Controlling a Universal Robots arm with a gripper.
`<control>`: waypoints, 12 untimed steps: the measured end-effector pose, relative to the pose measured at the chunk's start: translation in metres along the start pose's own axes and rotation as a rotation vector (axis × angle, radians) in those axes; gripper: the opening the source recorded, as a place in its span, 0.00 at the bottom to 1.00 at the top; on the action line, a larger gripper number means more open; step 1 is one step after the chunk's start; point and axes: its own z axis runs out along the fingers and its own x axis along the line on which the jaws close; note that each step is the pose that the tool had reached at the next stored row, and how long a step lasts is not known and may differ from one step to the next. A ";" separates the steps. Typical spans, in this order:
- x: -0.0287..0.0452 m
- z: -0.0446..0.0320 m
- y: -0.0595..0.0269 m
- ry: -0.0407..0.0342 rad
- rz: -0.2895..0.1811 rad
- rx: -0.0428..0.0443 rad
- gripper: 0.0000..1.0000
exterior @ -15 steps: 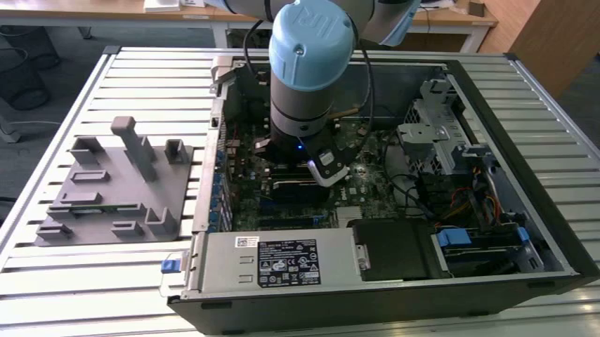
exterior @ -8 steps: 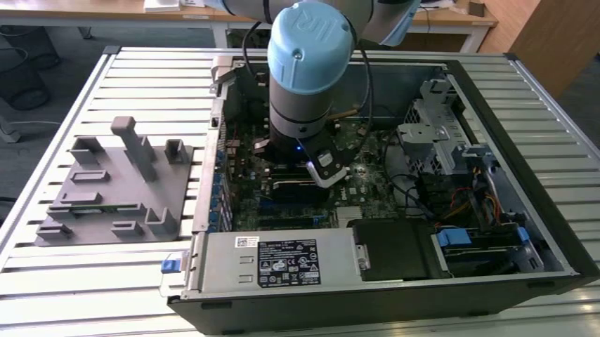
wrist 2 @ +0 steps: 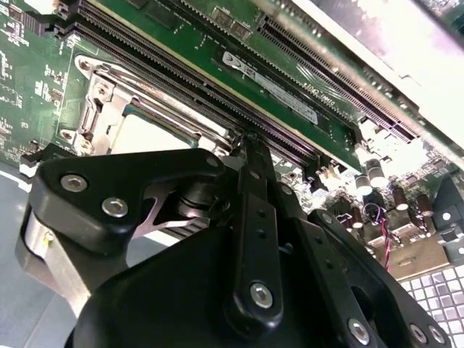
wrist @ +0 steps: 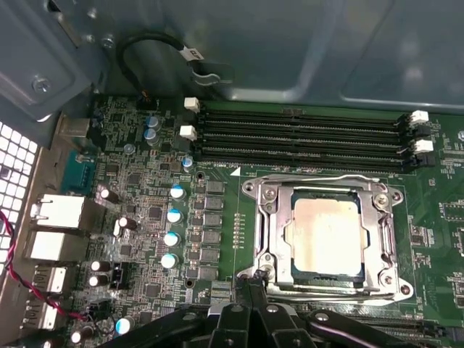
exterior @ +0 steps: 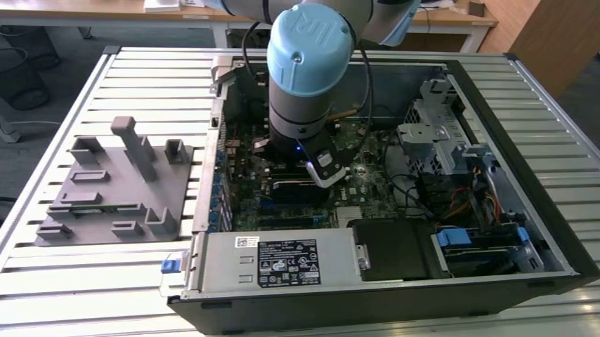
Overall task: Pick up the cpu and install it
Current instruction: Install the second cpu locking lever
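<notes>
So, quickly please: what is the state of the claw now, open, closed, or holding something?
Claw: closed, holding nothing. It hangs over the motherboard, next to the socket frame where the cpu already sits.

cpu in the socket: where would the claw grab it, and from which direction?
Judging from the first wrist view, the cpu lies flat in the socket, with the metal frame ringing it closely. Its sides look hemmed in, so a sideways approach seems blocked. Best bet is straight down from above, pinching two opposite edges of the raised silver lid, the part standing clear of the frame.
</notes>
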 end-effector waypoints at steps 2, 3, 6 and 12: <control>0.0008 0.0004 -0.0001 0.0001 0.000 -0.0007 0.11; 0.0010 0.0006 -0.0002 0.0000 0.000 -0.0012 0.11; 0.0022 0.0015 -0.0004 0.0000 0.000 -0.0029 0.11; 0.0029 0.0037 0.0001 -0.0002 0.000 -0.0061 0.11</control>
